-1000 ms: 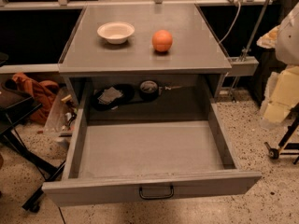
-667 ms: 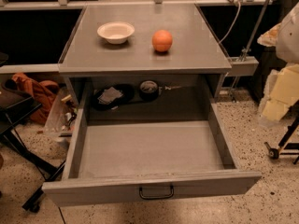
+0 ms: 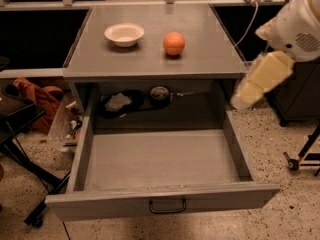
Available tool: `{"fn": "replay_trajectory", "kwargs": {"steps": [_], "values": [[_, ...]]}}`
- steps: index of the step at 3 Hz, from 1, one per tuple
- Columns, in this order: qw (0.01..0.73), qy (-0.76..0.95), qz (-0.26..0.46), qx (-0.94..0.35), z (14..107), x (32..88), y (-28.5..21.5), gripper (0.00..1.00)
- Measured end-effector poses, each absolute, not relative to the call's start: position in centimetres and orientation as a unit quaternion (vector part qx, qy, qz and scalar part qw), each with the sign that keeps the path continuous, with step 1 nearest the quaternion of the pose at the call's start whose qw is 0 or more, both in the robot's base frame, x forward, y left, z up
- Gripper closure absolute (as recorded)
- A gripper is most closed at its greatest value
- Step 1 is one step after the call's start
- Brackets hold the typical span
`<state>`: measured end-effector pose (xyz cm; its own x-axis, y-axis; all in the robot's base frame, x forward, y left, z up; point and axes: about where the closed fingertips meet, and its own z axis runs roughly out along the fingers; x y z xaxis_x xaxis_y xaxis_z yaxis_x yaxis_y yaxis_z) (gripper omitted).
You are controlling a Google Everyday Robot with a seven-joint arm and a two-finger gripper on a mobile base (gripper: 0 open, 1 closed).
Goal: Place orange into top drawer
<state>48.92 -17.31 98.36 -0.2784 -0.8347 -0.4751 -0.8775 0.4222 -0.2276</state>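
Note:
The orange (image 3: pixel 174 43) sits on the grey cabinet top (image 3: pixel 150 61), right of centre and a little right of a white bowl (image 3: pixel 124 34). Below it the top drawer (image 3: pixel 100 204) is pulled wide open toward me, its front part bare, with the small dark wire handle (image 3: pixel 167 206) at the centre of its front panel. My gripper (image 3: pixel 244 95) hangs at the end of the white and cream arm at the right. It is beside the cabinet's right edge and above the drawer's right wall, well right of and lower than the orange. It holds nothing I can see.
In the back of the drawer lie a dark round object (image 3: pixel 160 93) and some crumpled paper (image 3: pixel 117 102). An orange cloth (image 3: pixel 35 96) and a black stand (image 3: pixel 20 139) are on the floor at the left. A wheeled stand leg (image 3: pixel 302 159) is at the right.
My arm has swung in from the right edge, leftward, to hang by the cabinet's right side. The orange, bowl and drawer have not moved.

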Motion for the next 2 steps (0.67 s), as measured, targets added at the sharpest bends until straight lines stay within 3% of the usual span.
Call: {"fn": "replay_trajectory", "kwargs": {"steps": [2], "values": [[0.391, 0.8, 0.125, -0.437, 98.8, 52.1, -9.8, 0.0]]}}
